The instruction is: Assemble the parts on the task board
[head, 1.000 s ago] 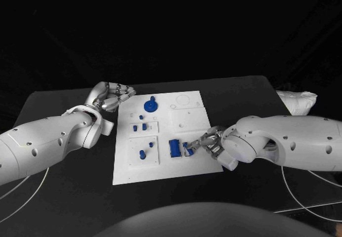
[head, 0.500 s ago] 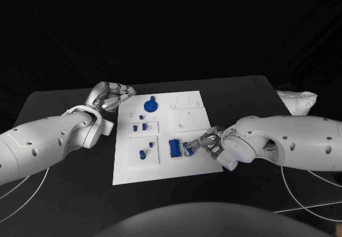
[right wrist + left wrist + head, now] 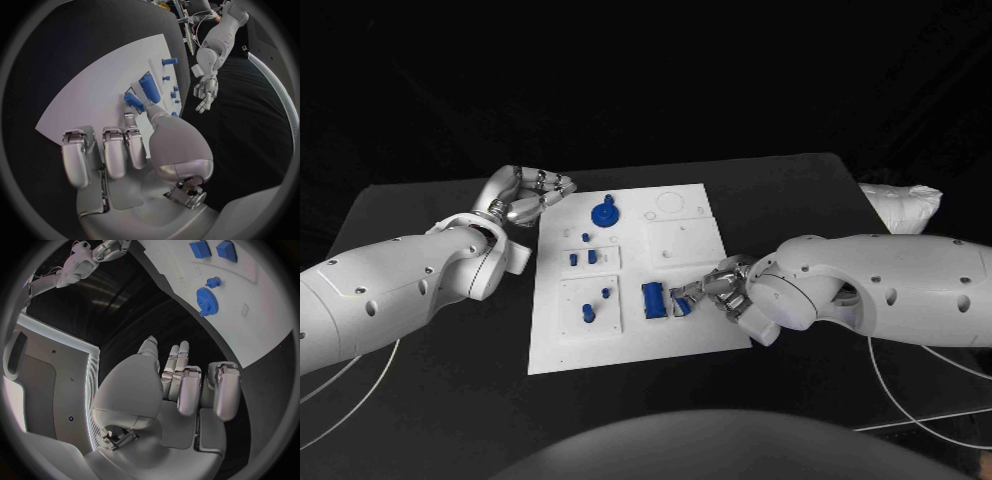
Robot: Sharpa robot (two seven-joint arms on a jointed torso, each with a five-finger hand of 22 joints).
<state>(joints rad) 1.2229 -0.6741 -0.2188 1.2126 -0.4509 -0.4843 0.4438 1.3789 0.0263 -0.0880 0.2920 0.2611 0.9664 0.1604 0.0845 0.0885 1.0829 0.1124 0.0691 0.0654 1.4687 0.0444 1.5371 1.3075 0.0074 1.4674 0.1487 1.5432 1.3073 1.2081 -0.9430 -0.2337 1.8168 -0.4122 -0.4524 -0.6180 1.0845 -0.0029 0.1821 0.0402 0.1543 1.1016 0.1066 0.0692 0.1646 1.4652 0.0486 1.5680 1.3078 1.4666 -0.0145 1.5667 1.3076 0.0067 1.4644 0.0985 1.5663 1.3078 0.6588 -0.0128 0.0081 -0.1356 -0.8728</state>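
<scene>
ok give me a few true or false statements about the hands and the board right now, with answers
1. The right hand has its fingers at a small blue part on the task board. True.
2. The left hand holds the blue gear. False: it holds nothing and sits off the board's far left corner, apart from the gear.
3. The gear lies on the far part of the board. True.
4. The tall blue block lies on the black table beside the board. False: it is on the board, next to the right hand's fingers.
5. Both hands are over the board. False: the left hand is over the table.
</scene>
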